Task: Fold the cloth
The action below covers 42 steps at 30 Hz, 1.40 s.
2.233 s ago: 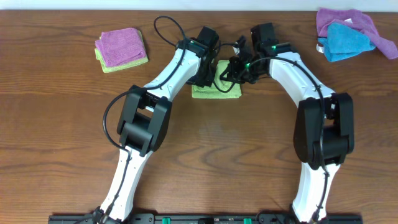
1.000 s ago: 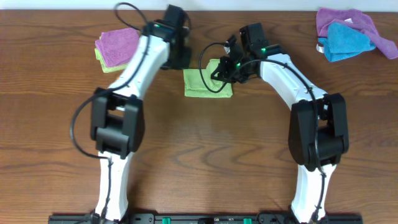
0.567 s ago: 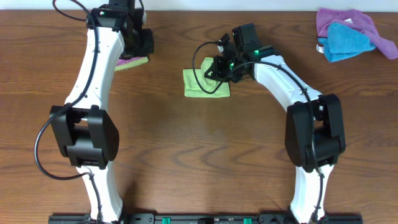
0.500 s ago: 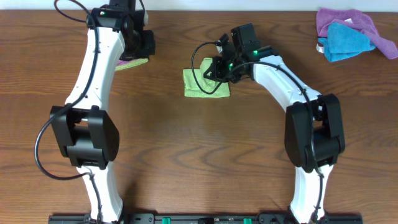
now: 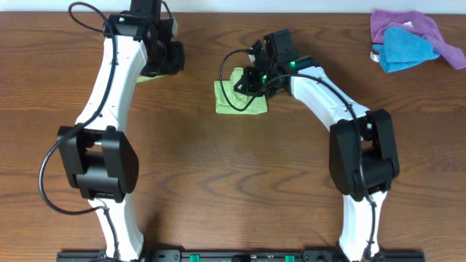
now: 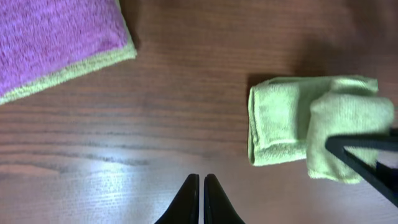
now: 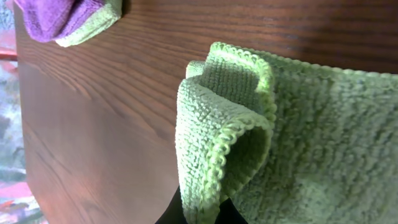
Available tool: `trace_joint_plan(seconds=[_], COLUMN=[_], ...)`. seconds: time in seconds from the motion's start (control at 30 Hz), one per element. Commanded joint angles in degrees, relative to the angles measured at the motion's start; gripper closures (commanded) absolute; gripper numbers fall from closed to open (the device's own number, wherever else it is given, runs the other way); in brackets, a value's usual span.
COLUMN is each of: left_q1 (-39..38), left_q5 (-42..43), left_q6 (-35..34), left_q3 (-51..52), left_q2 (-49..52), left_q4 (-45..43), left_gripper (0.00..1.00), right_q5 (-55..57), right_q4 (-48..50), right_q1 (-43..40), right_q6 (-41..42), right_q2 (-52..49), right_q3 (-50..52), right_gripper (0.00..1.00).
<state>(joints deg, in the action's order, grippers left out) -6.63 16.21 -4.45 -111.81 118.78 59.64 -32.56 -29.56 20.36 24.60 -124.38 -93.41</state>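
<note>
Cloth folded small, one fold pinched by right pincer.

The cloth is looped terry, matt and nubbly, with a corded stitched edge. The table is brown wood with dark grain, smooth, with a faint sheen where light falls, and the purple cloth has a matt, fuzzy pile. The left arm has smooth white plastic shells and matt black joints.
</note>
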Motion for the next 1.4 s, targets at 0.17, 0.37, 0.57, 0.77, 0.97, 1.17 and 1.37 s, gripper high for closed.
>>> trace_joint_plan(seconds=[0.17, 0.37, 0.57, 0.77, 0.97, 1.17, 1.37], left_q1=[0.63, 0.68, 0.68, 0.66, 0.66, 0.66, 0.79], left_q5=[2.91, 2.91, 2.91, 2.89, 2.91, 2.91, 2.84], left_q6=[0.83, 1.09, 1.09, 1.11, 1.11, 1.11, 1.29], left_q3=[4.09, 4.09, 4.09, 4.09, 4.09, 4.09, 4.09], left_q2=[-2.69, -2.8, -2.8, -2.8, -2.8, -2.8, -2.8], left_q4=[-1.33, -1.42, -1.44, -1.46, -1.75, -1.81, -2.27], left_gripper=[0.94, 0.94, 0.94, 0.94, 0.94, 0.94, 0.94], right_q5=[0.44, 2.08, 2.36, 2.12, 2.69, 2.29, 0.61], right_q4=[1.73, 2.19, 3.96, 7.32, 7.58, 8.22, 8.13], right_q1=[1.46, 1.49, 1.49, 1.49, 1.46, 1.49, 1.46], right_q6=[1.57, 2.16, 3.58, 6.47, 6.67, 6.69, 6.69], right_q2=[-1.81, -2.34, -4.74, -5.99, -6.05, -6.05, -6.03], right_q3=[-1.09, -1.09, -1.09, -1.09, -1.09, -1.09, -1.09], right_gripper=[0.99, 0.99, 0.99, 0.99, 0.99, 0.51, 0.23])
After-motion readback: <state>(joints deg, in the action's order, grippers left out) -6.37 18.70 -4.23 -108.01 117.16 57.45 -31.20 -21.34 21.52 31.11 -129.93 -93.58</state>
